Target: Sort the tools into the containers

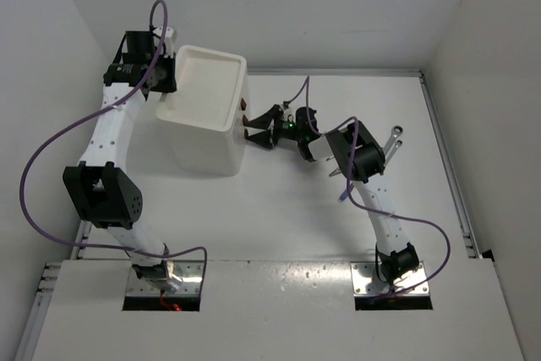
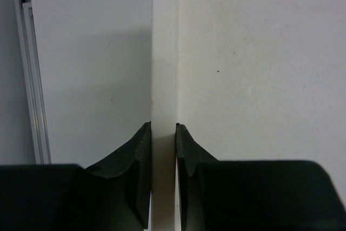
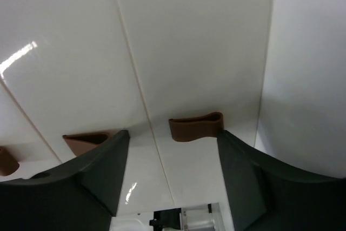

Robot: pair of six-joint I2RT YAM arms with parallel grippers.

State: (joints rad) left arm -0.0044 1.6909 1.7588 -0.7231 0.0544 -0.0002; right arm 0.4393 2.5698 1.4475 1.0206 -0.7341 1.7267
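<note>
The white drawer unit (image 1: 203,137) stands at the back left, its recessed tray top (image 1: 207,84) showing nothing inside. My left gripper (image 1: 166,73) is shut on the unit's left rim; in the left wrist view the white rim (image 2: 164,68) runs between the gripper's (image 2: 163,129) fingers. My right gripper (image 1: 256,128) is open at the unit's right face. In the right wrist view a brown knob (image 3: 195,126) sits between its (image 3: 173,136) fingertips, untouched, with a second knob (image 3: 86,139) to the left. Two silver wrenches (image 1: 394,138) lie behind the right arm. A blue-handled tool, likely a screwdriver, is partly hidden under the right arm.
White walls close the table at the back and both sides. A metal rail (image 1: 448,175) runs along the right edge. Purple cables loop off both arms. The drawers look shut in the right wrist view.
</note>
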